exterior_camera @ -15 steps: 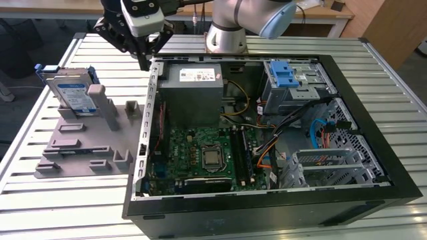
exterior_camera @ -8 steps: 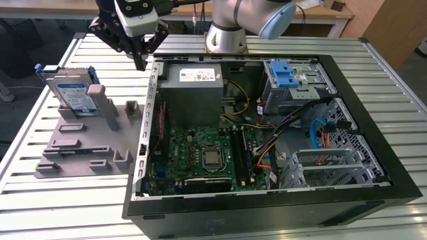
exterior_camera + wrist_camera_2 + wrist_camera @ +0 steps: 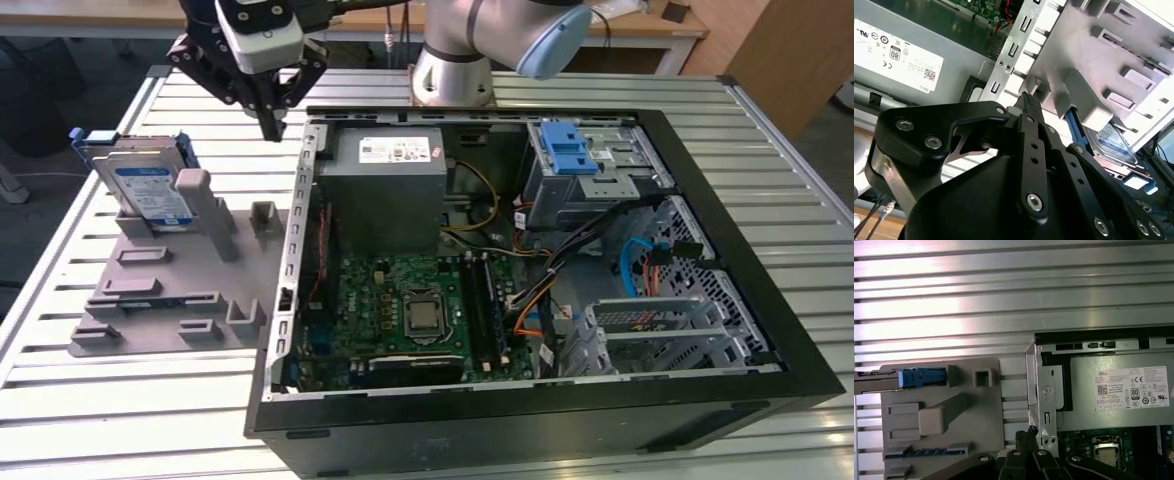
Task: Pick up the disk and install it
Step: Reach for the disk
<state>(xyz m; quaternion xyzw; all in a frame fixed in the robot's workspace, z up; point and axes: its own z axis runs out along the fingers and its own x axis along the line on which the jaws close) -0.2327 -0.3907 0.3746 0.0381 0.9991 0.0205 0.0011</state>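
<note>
The disk [image 3: 147,188] stands on edge at the far end of the grey moulded holder [image 3: 167,295], on the exterior view's left. It is silver with a white-and-blue label and a blue frame. My gripper [image 3: 274,128] hangs shut and holds nothing. It is above the table between the holder and the wall of the computer case [image 3: 300,200], to the right of the disk and apart from it. In the second wrist view the fingertips [image 3: 1026,98] meet in a point, with the disk [image 3: 1111,142] beyond the holder's posts [image 3: 1081,105]. In the first wrist view the disk [image 3: 884,381] lies edge-on.
The open computer case [image 3: 747,300] lies on the slatted metal table [image 3: 120,400]. Inside are a grey power supply [image 3: 387,185] with a white sticker, a green motherboard [image 3: 414,310], cables and a drive cage with a blue latch [image 3: 574,150]. The arm's base [image 3: 454,70] stands behind the case.
</note>
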